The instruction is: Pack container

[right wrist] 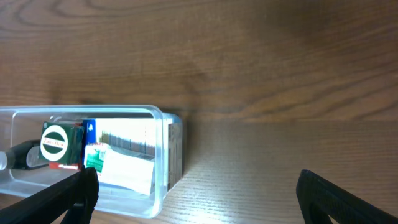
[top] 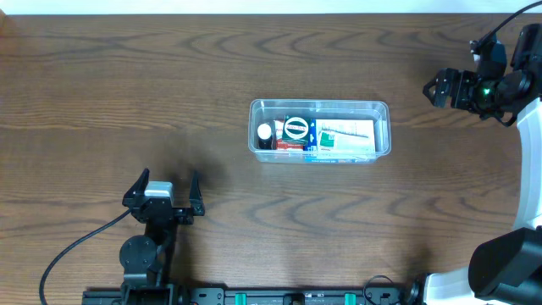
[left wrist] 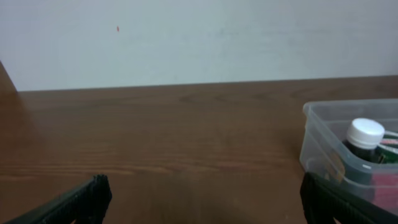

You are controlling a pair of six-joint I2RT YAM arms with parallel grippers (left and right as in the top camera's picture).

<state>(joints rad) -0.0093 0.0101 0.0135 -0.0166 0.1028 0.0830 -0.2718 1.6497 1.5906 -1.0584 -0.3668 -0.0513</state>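
The clear plastic container (top: 382, 108) sits in the middle of the wooden table. Inside it lie a dark bottle with a white cap (top: 266, 133), a green and white round-labelled packet (top: 295, 129) and a white and green box (top: 345, 138). My left gripper (top: 163, 194) is open and empty near the front left, well left of the container, whose corner (left wrist: 320, 140) and bottle (left wrist: 362, 140) show in the left wrist view. My right gripper (top: 434, 88) is open and empty at the far right, above the table; its wrist view shows the container's end (right wrist: 163, 155) below.
The wooden table (top: 127, 85) spreads bare around the container. A black cable (top: 68, 254) trails from the left gripper to the front edge. A pale wall (left wrist: 199, 37) stands behind the table's far edge.
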